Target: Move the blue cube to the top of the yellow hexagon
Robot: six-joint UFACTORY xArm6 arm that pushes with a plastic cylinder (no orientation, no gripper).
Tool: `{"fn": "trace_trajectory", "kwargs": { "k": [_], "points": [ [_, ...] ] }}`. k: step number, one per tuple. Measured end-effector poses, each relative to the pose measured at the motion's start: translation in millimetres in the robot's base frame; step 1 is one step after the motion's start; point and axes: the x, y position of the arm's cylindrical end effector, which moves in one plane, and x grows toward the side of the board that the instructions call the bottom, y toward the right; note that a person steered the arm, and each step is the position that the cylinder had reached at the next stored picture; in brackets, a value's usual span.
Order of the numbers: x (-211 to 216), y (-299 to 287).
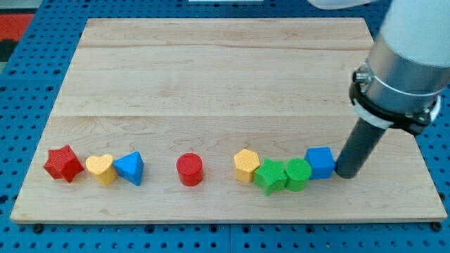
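The blue cube [320, 162] sits low on the wooden board [211, 70], toward the view's right. My tip [346, 173] rests just to the right of the cube, touching or nearly touching its right side. The yellow hexagon [246, 165] lies to the cube's left. A green star-like block [270, 176] and a green cylinder [297, 173] sit in a row between the hexagon and the cube, touching one another.
At the view's lower left are a red star-like block [63, 164], a yellow heart [100, 169] and a blue triangular block [130, 168]. A red cylinder [189, 169] stands alone in the lower middle. The arm's white body fills the top right.
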Motion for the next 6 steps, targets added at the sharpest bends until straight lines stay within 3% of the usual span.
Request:
{"fn": "trace_trajectory", "kwargs": {
  "k": [2,3,5,6],
  "points": [
    [5.2,38.7],
    [24.6,22.4],
    [-55.1,-86.0],
    [-91.7,-109.7]
  ]
}}
